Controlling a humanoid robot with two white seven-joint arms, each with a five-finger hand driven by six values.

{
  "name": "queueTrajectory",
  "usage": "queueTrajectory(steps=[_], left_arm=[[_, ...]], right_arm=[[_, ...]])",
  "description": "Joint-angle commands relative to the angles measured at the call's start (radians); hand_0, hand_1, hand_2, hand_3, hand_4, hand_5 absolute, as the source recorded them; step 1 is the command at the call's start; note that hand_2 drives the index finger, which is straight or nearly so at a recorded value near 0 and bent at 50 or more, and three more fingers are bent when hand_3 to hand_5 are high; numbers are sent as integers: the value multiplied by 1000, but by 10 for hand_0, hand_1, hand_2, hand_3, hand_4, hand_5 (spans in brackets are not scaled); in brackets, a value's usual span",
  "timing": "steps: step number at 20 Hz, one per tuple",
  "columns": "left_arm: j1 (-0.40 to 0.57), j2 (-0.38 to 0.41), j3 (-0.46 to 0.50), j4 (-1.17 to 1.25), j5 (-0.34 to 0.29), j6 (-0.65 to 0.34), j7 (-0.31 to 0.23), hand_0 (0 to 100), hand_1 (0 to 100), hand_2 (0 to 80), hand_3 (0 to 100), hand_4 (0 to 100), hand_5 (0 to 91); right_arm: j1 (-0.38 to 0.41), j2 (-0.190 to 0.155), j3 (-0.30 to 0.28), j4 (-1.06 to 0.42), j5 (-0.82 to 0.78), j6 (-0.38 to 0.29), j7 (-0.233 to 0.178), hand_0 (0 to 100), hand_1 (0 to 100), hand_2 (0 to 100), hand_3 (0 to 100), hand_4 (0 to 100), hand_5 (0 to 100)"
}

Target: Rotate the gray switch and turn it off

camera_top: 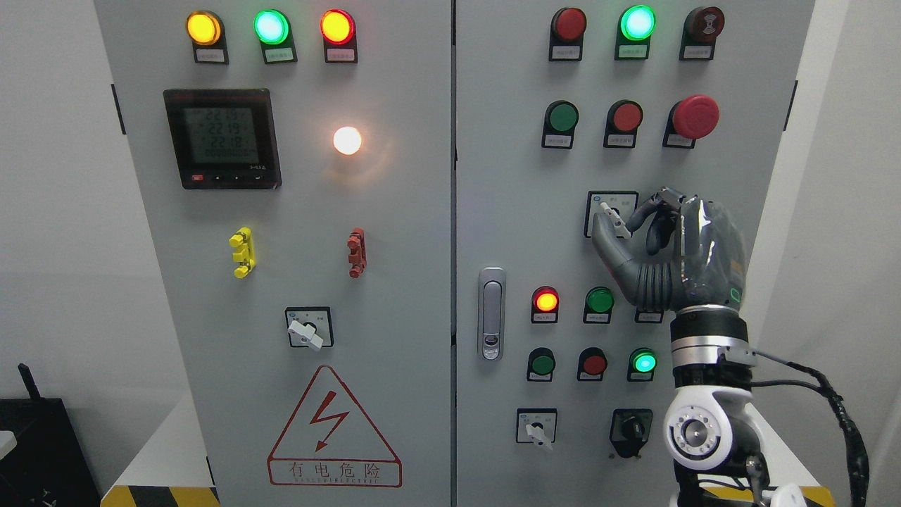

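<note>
— On the left door of the cabinet (394,296), what do you see from where you stand?

— Up top, three lamps lit in a row: amber (203,27), green (271,27), red-orange (337,27). Below them a dark meter screen (222,138) with pale digits, and a white lamp (347,140) glowing beside it. Lower down, a yellow clip (242,252) and a red clip (357,252), then a small white-handled selector (308,328) tilted down to the right, above the red lightning warning triangle (333,427).

— And across the seam?

— The door latch (491,313) sits just right of the seam. On the right door, a green lamp (638,22) burns in the top row, and the red mushroom button (695,116) stands at the end of the second row. Under that is the gray switch (609,215), on its white square plate, handle slanting down to the right.

— Is the robot on it?

— The right hand (672,246) rises from the lower right, wrist upright, palm toward the panel. Its thumb (605,243) lies under the switch handle and a curled finger comes at it from the right, so the fingers are closed around the handle. I think they actually pinch it, though the fingertips overlap it from here and I can't swear to firm contact.

— Anything under the hand?

— A lit red lamp (545,301), an unlit green one beside it, a lit green lamp (643,362) lower, and a black knob (631,429) near the forearm.
</note>
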Motion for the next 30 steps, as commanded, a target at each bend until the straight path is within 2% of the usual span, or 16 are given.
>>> queueTrajectory(steps=[1,30], left_arm=[[-9,0,9,-26,20,0,0,120,389,0,0,0,0],[-9,0,8,-26,18,0,0,120,389,0,0,0,0]], right_arm=[[0,1,0,2,0,1,3,373,489,711,995,917,1000],[-6,1,2,8,-2,1,3,447,452,732,1000,927,1000]])
